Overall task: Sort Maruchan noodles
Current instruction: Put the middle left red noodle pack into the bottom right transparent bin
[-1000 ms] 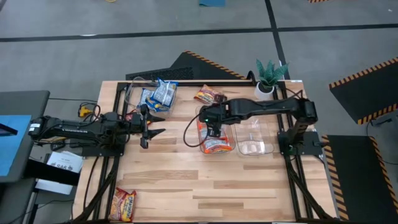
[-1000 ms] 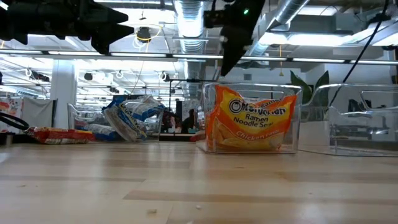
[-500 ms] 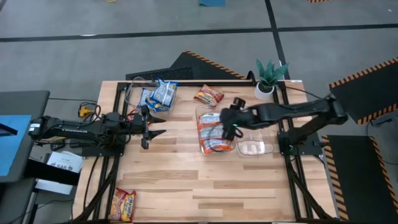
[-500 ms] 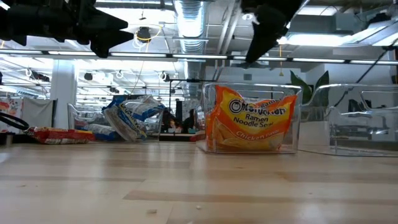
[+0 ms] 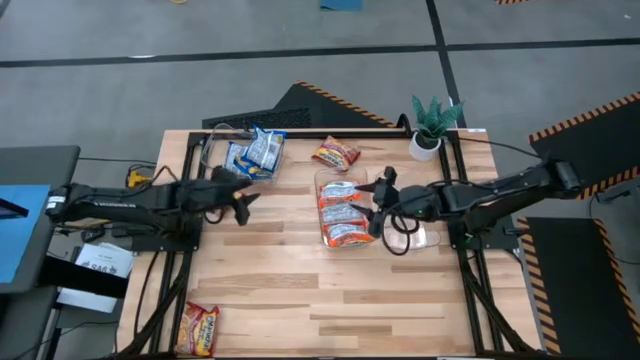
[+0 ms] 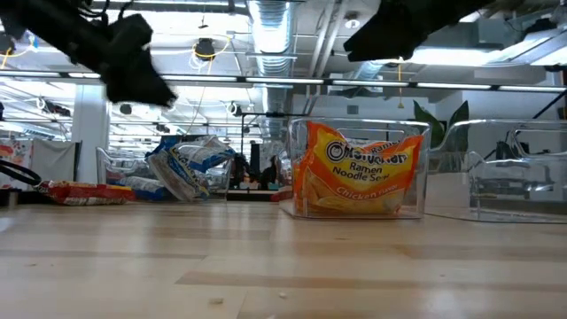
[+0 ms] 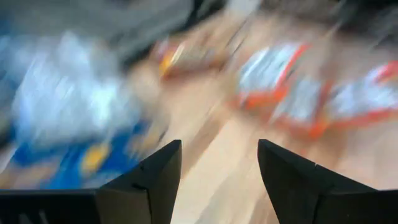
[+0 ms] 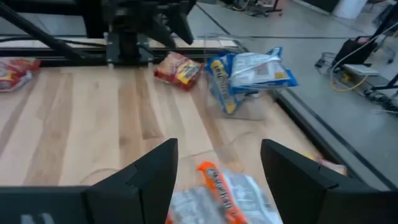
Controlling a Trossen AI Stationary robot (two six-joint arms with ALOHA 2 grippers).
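Observation:
Orange-and-white Maruchan packets (image 5: 343, 212) lie stacked in a clear bin (image 5: 322, 178) at mid-table; in the low view one packet (image 6: 361, 172) stands against the bin's front wall. Blue-and-white packets (image 5: 256, 150) sit in a clear bin at the far left. One red-and-yellow packet (image 5: 335, 154) lies flat on the table near the far edge, another (image 5: 198, 328) at the near left corner. My right gripper (image 5: 376, 206) hangs open just right of the orange bin, its wrist view (image 8: 217, 149) looking over those packets. My left gripper (image 5: 241, 199) is open, just to the near side of the blue packets (image 7: 59, 106).
An empty clear bin (image 5: 410, 236) stands right of the orange one, under my right arm. A potted plant (image 5: 432, 124) sits at the far right corner. Bare wood fills the near half of the table. Black frame rails run along both table sides.
My right gripper has drawn back from above the orange bin toward the table's right and tipped from pointing down to nearly level, staying open and empty. My left gripper has dipped lower and tilted down toward the blue packets, still moving. The packets have stayed where they were.

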